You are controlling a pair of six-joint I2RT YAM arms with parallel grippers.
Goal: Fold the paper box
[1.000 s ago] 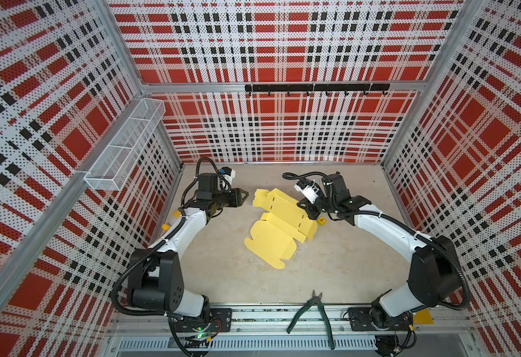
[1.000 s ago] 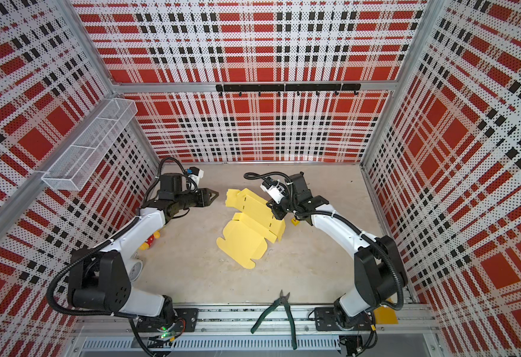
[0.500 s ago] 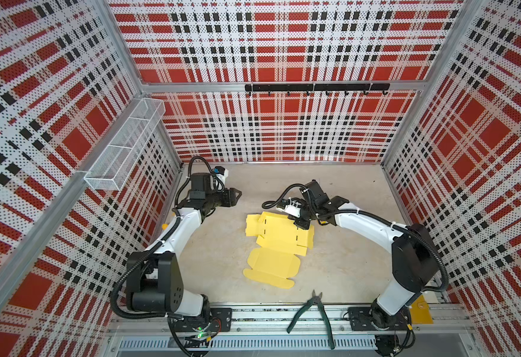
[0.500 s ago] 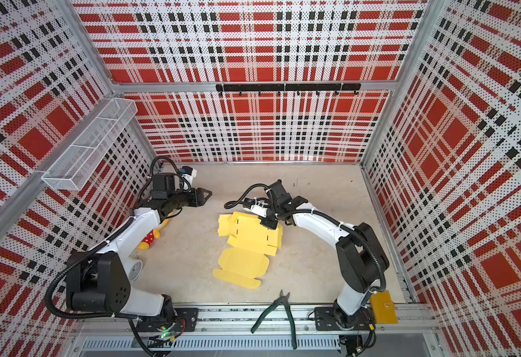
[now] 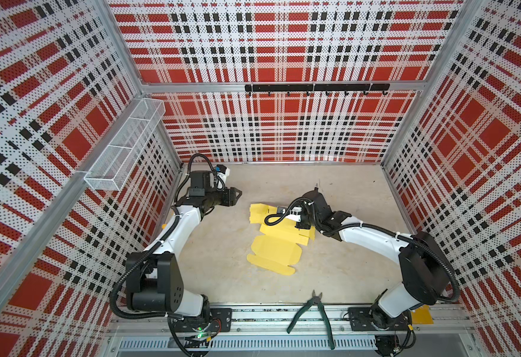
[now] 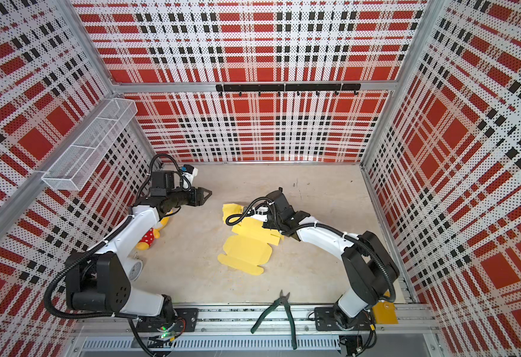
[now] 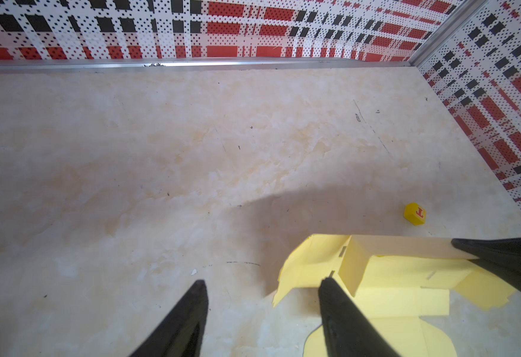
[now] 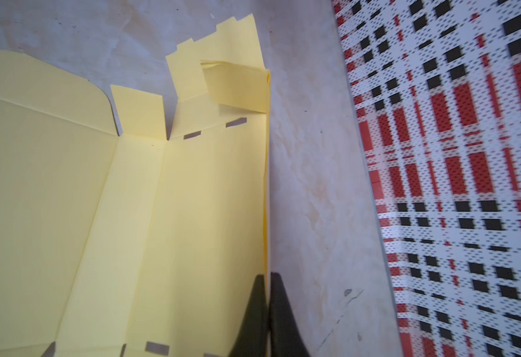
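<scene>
The paper box (image 5: 274, 252) lies in the middle of the table (image 5: 222, 269), mostly flat. My right gripper (image 8: 267, 309) pinches one side wall upright. My left gripper (image 7: 264, 281) hangs beside it, fingers apart, empty. I should hold gently and tuck the end flap slowly.

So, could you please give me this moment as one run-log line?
task: fold paper box | right gripper: shut on box's raised edge flap | left gripper: open, empty, near box | box: mostly flat, unfolded
</scene>
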